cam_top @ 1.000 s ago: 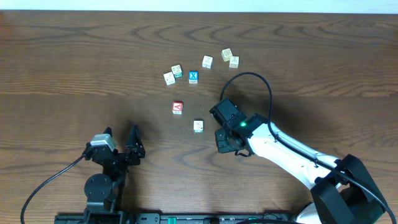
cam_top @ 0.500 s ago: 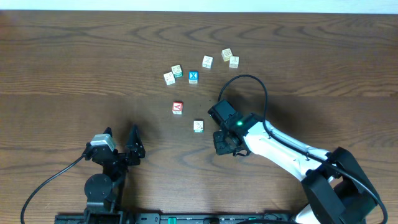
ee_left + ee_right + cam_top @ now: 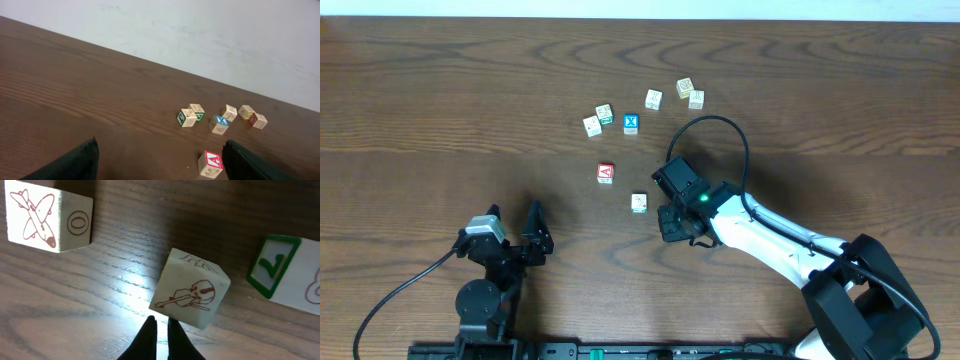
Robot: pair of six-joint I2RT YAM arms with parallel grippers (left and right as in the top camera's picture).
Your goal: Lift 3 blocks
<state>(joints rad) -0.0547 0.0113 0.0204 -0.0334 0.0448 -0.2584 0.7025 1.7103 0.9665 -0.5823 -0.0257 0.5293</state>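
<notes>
Leftward is where the right gripper (image 3: 672,226) has edged over the last second, nearing the lone cream block (image 3: 639,203) just beside it on the table (image 3: 440,100); none of the cubes has shifted.

From the right wrist, the violin block (image 3: 189,296) lies just beyond the fingertips and a little to their right; whether they touch its near edge cannot be told. As a cube it has no long axis. It sits askew to the wood grain, violin face toward the camera, one corner pointing to the lower right. The fingers (image 3: 146,341) are drawn together with only a slit between them and hold nothing.

The airplane block (image 3: 47,214) lies apart at the upper left, and the green-framed block (image 3: 280,270) lies apart at the right edge. Which of these three is the lone block seen from above cannot be told.

Farther out, the red cube (image 3: 606,173) stands near the lone block, and the blue cube (image 3: 631,123) sits among more cream cubes beyond. The left gripper (image 3: 160,145) rests well apart, with its jaws spread wide and empty.
</notes>
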